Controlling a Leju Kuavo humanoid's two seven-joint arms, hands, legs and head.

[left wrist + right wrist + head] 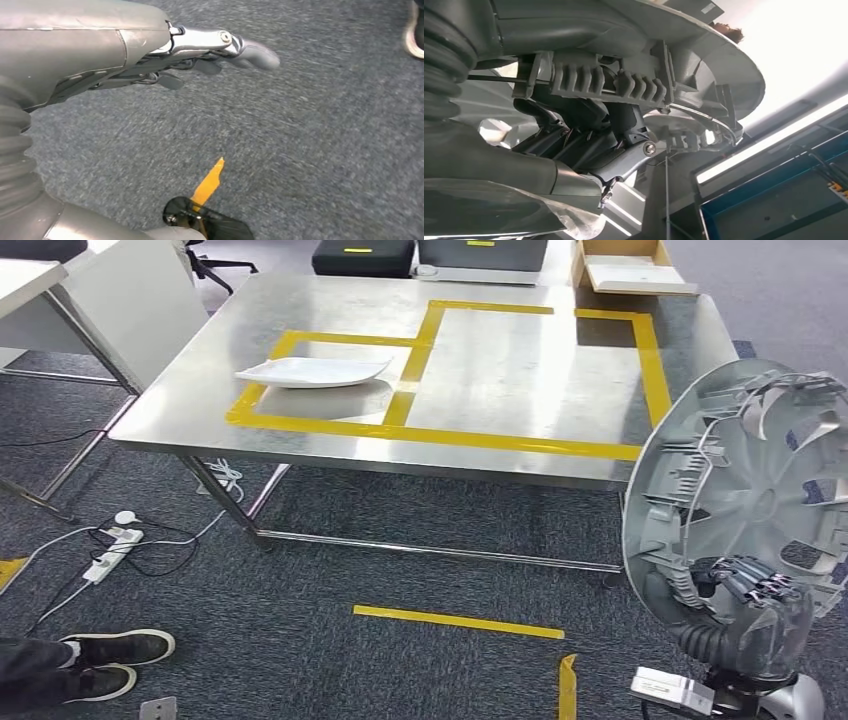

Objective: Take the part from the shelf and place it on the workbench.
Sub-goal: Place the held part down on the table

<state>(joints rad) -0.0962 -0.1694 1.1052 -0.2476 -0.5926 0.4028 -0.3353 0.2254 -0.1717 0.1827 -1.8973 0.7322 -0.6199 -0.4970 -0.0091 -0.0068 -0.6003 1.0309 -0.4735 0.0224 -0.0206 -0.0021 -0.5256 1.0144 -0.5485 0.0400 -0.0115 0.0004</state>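
Head view: the robot's right hand [752, 585] is gripping a large round silver-grey plastic wheel cover [745, 480] by its lower rim, dark fingers hooking into the ribbed back face, and is carrying it upright at the robot's right side with the ribs facing the camera. Holding it on edge, close to the body, is probably keeping the wide disc steady and clear of the table's near edge while it is being brought over. The right wrist view is showing the same grasp from behind: the thumb and fingers [589, 125] are wrapping a ribbed section of the cover's rim. The left hand [200, 52] is hanging over grey carpet, fingers loosely extended and grasping nothing, likely kept low so as not to get in the way.

Further out, a strip of yellow tape [458, 621] is lying on the carpet, seemingly marking a standing line. Beyond it, the shiny steel workbench [520, 390] is standing with yellow taped rectangles, the bare right one probably waiting for the part. A white shallow dish [312, 371] is resting in the left rectangle. A person's black shoes [115, 655] are showing at the lower left.
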